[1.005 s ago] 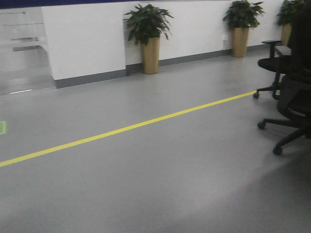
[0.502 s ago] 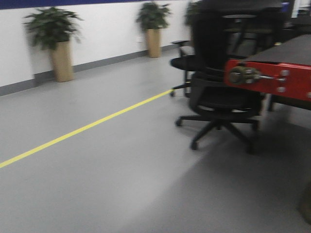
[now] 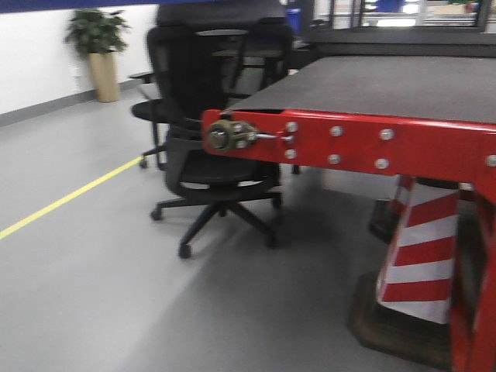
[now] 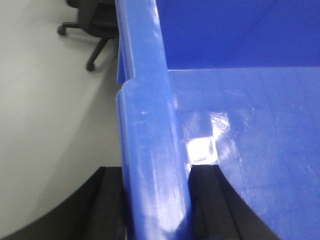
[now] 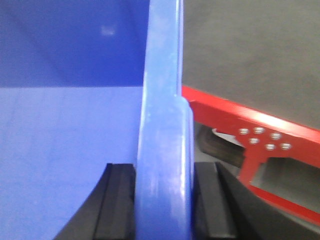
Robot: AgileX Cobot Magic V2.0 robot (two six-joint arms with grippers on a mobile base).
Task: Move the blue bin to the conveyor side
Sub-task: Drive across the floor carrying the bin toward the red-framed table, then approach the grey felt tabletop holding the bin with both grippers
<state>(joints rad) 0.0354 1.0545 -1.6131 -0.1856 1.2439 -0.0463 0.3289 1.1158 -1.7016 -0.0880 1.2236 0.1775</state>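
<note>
The blue bin fills both wrist views. In the left wrist view its thick rim (image 4: pixel 147 125) runs up the frame, with the glossy inner floor to the right. My left gripper (image 4: pixel 156 200) is shut on that rim, one black finger each side. In the right wrist view my right gripper (image 5: pixel 164 200) is shut on the opposite rim (image 5: pixel 164 115). The conveyor's black belt (image 3: pixel 387 85) with its red border (image 3: pixel 372 147) stands ahead at the right in the front view. The belt (image 5: pixel 250 55) and red frame (image 5: pixel 235 120) also show beside the bin in the right wrist view.
A black office chair (image 3: pixel 205 116) stands just left of the conveyor end; its base shows in the left wrist view (image 4: pixel 92 35). A red-and-white striped cone (image 3: pixel 418 256) sits under the conveyor. A yellow floor line (image 3: pixel 70 194) and a potted plant (image 3: pixel 99 46) lie to the left.
The front view has swung right: plants and wall slid left, the chair came nearer, and the red-edged conveyor now fills the right half of the view.
</note>
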